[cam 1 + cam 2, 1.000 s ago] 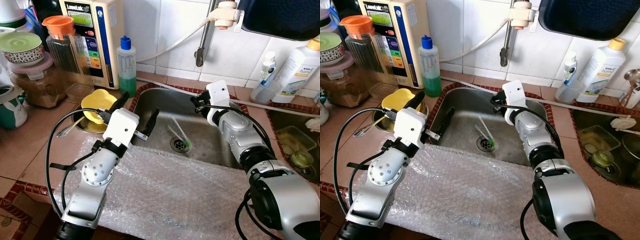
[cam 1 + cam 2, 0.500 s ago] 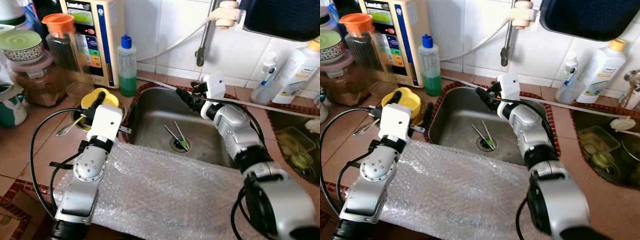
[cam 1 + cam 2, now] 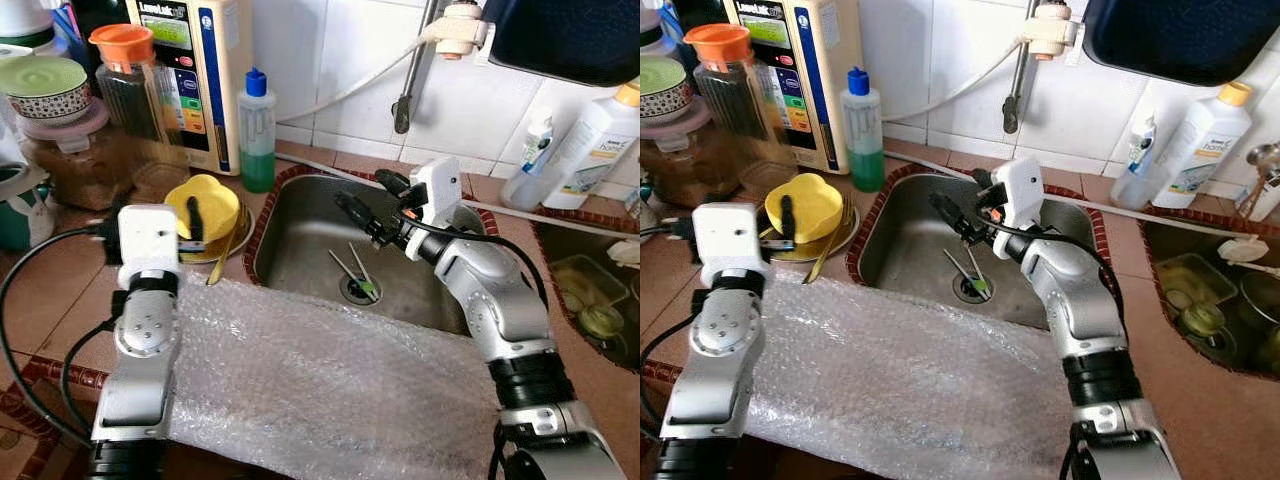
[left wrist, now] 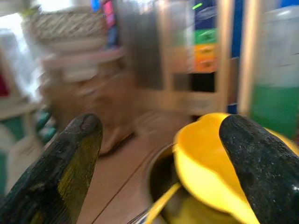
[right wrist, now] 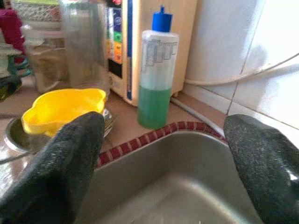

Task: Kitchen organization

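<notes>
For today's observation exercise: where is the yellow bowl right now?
In the left eye view the yellow bowl sits on a metal plate on the counter, left of the sink, before the green soap bottle, with the left gripper over it.

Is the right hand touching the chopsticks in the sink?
Apart. In the left eye view the right hand hangs open above the sink, with bare sink floor between it and the chopsticks.
</notes>
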Controlling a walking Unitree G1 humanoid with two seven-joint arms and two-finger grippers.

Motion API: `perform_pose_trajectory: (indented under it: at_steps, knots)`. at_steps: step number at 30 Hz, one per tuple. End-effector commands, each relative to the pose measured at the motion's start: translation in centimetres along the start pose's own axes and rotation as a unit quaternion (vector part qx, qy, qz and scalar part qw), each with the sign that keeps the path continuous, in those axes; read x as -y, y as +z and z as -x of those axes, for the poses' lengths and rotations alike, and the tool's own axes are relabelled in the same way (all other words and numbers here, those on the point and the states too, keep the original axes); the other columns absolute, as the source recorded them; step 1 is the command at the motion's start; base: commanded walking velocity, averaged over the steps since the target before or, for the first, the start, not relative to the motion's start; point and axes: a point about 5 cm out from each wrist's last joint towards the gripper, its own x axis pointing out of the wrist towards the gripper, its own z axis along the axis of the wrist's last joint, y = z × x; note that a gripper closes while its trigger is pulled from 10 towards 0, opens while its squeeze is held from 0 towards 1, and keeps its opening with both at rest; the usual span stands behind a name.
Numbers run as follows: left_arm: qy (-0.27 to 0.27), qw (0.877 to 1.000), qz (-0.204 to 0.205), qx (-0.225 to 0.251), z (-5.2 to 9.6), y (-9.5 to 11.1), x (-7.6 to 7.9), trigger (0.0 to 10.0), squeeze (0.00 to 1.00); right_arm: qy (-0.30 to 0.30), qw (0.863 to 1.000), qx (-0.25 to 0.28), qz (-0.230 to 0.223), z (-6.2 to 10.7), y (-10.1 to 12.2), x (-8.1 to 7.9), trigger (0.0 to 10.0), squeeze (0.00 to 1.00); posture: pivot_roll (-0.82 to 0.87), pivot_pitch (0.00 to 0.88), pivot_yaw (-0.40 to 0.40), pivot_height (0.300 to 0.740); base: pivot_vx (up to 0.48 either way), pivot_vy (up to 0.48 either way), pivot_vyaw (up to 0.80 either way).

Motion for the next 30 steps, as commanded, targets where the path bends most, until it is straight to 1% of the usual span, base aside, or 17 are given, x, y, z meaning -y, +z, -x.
perform_pose_trajectory:
  at_steps: [1, 2, 3, 5, 7, 8, 9, 10, 11, 12, 13, 19, 20, 27, 28, 29, 30]
  knots:
    - [0.018, 1.0, 0.013, -0.01, 0.0, -0.1, -0.5, 10.0, 0.38, 0.0, 1.0, -0.005, 0.006, 0.4, 0.4, -0.1, 10.0, 1.0, 0.07, 0.032, -0.068, 0.74, 0.0, 0.0, 0.0]
    - [0.018, 1.0, 0.013, -0.01, 0.0, -0.1, -0.5, 10.0, 0.38, 0.0, 1.0, -0.005, 0.006, 0.4, 0.4, -0.1, 10.0, 1.0, 0.07, 0.032, -0.068, 0.74, 0.0, 0.0, 0.0]
    - [0.036, 0.999, 0.016, -0.019, 0.1, -0.3, -0.9, 10.0, 0.0, 0.01, 1.0, -0.01, 0.007, 0.6, 0.5, -0.5, 10.0, 1.0, 0.07, 0.032, -0.068, 0.74, 0.0, 0.0, 0.0]
    - [0.045, 0.998, 0.027, -0.03, 0.2, -0.5, -1.1, 10.0, 0.0, 0.023, 1.0, -0.013, 0.008, 0.7, 0.5, -0.9, 10.0, 1.0, 0.07, 0.032, -0.068, 0.74, 0.0, 0.0, 0.0]
    - [0.048, 0.997, 0.034, -0.046, 0.4, -1.0, -1.3, 10.0, 0.0, 0.063, 0.998, -0.021, 0.009, 1.0, 0.7, -2.0, 10.0, 1.0, 0.07, 0.027, -0.066, 0.74, 0.0, 0.0, 0.0]
    - [0.048, 0.996, 0.043, -0.056, 0.6, -1.3, -1.3, 10.0, 0.0, 0.085, 0.996, -0.026, 0.011, 1.2, 0.7, -2.7, 10.0, 0.89, 0.07, 0.027, -0.066, 0.74, 0.0, 0.0, 0.0]
    - [0.048, 0.996, 0.051, -0.062, 0.7, -1.4, -1.2, 10.0, 0.0, 0.096, 0.995, -0.029, 0.011, 1.4, 0.7, -3.0, 10.0, 0.89, 0.07, 0.027, -0.066, 0.74, 0.0, 0.0, 0.0]
    - [0.052, 0.994, 0.066, -0.076, 0.9, -1.8, -1.2, 10.0, 0.0, 0.113, 0.993, -0.033, 0.012, 1.6, 0.7, -3.5, 10.0, 0.34, 0.07, 0.026, -0.064, 0.74, 0.0, 0.0, 0.0]
    - [0.052, 0.994, 0.066, -0.076, 0.9, -1.8, -1.2, 10.0, 0.0, 0.113, 0.993, -0.033, 0.012, 1.6, 0.7, -3.5, 10.0, 0.34, 0.07, 0.026, -0.064, 0.74, 0.0, 0.0, 0.0]
    - [0.055, 0.992, 0.073, -0.084, 0.9, -2.0, -1.2, 10.0, 0.0, 0.121, 0.992, -0.036, 0.012, 1.7, 0.6, -3.8, 10.0, 0.23, 0.07, 0.025, -0.064, 0.74, 0.0, 0.0, 0.0]
    - [0.059, 0.988, 0.094, -0.104, 1.0, -2.5, -1.1, 10.0, 0.0, 0.147, 0.988, -0.044, 0.016, 2.1, 0.5, -4.5, 10.0, 0.0, 0.07, 0.024, -0.063, 0.74, 0.0, 0.0, 0.0]
    - [0.06, 0.985, 0.115, -0.117, 0.9, -2.7, -0.8, 10.0, 0.0, 0.161, 0.985, -0.054, 0.02, 2.5, 0.3, -4.9, 10.0, 0.0, 0.06, 0.025, -0.061, 0.74, 0.0, 0.0, 0.0]
    - [0.062, 0.981, 0.133, -0.125, 0.8, -2.8, -0.7, 10.0, 0.0, 0.159, 0.985, -0.057, 0.022, 2.6, 0.4, -4.9, 10.0, 0.0, 0.06, 0.026, -0.059, 0.74, 0.0, 0.0, 0.0]
    - [0.058, 0.97, 0.192, -0.137, 0.5, -3.0, -0.4, 10.0, 0.0, 0.158, 0.985, -0.062, 0.026, 2.8, 0.5, -5.0, 10.0, 0.0, 0.06, 0.026, -0.058, 0.74, 0.0, 0.0, 0.0]
    - [0.057, 0.969, 0.201, -0.133, 0.3, -2.8, -0.4, 5.3, 0.0, 0.158, 0.985, -0.062, 0.028, 2.8, 0.5, -5.0, 10.0, 0.0, 0.06, 0.026, -0.06, 0.74, 0.0, 0.0, 0.0]
    - [0.057, 0.967, 0.209, -0.132, 0.2, -2.8, -0.4, 3.4, 0.0, 0.157, 0.985, -0.062, 0.028, 2.8, 0.5, -5.0, 10.0, 0.0, 0.06, 0.026, -0.06, 0.74, 0.0, 0.0, 0.0]
    - [0.059, 0.965, 0.218, -0.133, 0.1, -2.9, -0.5, 0.0, 0.0, 0.157, 0.985, -0.062, 0.028, 2.8, 0.5, -5.0, 10.0, 0.0, 0.06, 0.026, -0.06, 0.74, 0.0, 0.0, 0.0]
